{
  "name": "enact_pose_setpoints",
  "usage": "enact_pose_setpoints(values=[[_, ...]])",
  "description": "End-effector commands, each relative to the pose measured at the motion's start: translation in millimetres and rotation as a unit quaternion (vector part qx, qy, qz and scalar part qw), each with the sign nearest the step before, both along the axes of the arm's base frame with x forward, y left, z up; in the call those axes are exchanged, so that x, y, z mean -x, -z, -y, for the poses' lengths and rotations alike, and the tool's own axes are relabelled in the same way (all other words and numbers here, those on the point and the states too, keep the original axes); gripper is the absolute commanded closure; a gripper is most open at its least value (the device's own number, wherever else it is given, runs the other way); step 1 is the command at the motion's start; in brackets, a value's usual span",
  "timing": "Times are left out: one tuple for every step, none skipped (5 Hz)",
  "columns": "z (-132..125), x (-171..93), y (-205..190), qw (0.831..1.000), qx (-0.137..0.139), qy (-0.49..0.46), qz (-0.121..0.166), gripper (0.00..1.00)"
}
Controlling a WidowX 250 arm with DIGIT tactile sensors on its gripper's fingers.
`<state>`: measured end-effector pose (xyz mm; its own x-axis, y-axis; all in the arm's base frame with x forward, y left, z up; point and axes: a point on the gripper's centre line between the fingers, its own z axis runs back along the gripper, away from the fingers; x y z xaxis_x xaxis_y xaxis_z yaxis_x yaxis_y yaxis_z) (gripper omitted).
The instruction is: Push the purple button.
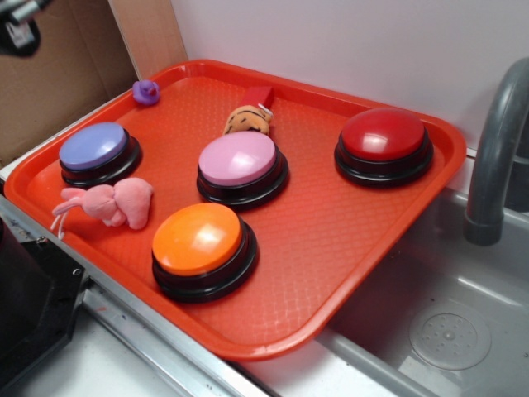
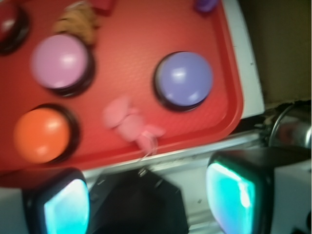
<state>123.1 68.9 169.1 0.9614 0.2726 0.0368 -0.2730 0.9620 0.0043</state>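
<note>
One purple button (image 1: 93, 147), wrist view blurred

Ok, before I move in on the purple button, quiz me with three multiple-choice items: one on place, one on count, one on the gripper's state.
1. Where on the tray is the purple button?
A. left edge, beside the pink plush toy
B. right corner, by the faucet
C. centre

2. How many large dome buttons are there?
A. three
B. four
C. five

3. How is the gripper?
A. shut on the button
B. pressing the dome
C. open, off the tray

Answers: 1 A, it sits at the left rim. 2 B, purple, pink, orange, red. 3 C, the wrist view shows its fingers apart, over the counter.
</note>
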Motion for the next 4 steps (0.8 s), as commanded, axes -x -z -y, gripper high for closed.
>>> enact_pose_setpoints(values=[[-53.3,-35.0,56.7,0.998,-0.058,-0.017,0.019,0.00],[-57.2,-59.7,80.0,0.999,-0.050,-0.003,0.019,0.00],[-57.2,-59.7,80.0,0.999,-0.050,-0.003,0.019,0.00],[-57.2,-59.7,80.0,0.999,-0.050,-0.003,0.019,0.00]])
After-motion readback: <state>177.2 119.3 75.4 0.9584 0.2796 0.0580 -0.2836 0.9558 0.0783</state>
